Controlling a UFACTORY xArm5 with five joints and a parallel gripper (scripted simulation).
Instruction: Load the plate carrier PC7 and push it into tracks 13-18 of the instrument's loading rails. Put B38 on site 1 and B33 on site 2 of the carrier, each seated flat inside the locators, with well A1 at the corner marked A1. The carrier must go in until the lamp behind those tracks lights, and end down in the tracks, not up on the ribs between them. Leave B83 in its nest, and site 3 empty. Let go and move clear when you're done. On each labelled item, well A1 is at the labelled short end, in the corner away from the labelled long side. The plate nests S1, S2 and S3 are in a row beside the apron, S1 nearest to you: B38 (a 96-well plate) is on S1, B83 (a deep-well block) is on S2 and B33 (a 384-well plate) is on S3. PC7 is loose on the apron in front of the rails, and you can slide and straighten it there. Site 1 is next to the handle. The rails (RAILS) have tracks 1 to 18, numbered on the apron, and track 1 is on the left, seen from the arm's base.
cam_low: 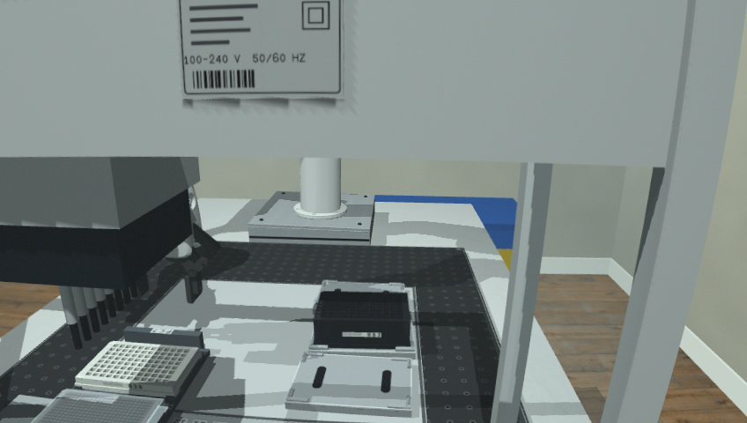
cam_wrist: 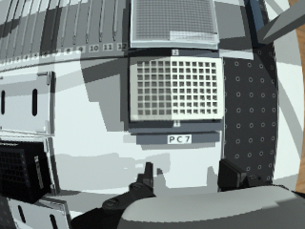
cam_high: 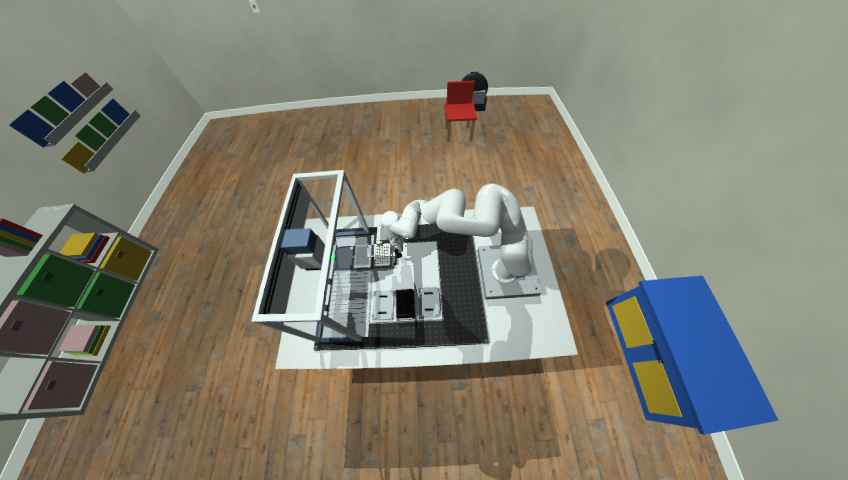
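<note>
Jaws (cam_high: 399, 248) (cam_low: 193, 288) spread, holding 0 items, near the handle end of PC7 (cam_high: 393, 265) (cam_low: 163, 337) (cam_wrist: 177, 138).

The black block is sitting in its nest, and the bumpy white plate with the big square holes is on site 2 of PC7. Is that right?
Not quite: the white plate is on site 1, next to the handle, as the wrist view shows.

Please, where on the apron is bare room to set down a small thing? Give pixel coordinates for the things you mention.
Room lies on the white apron (cam_wrist: 91, 157) between PC7 (cam_wrist: 157, 138) and the nests holding the black block (cam_wrist: 18, 167). The empty nest (cam_wrist: 18, 102) is bare too. It is crowded around PC7, which carries two plates, with the open jaws close by.
</note>
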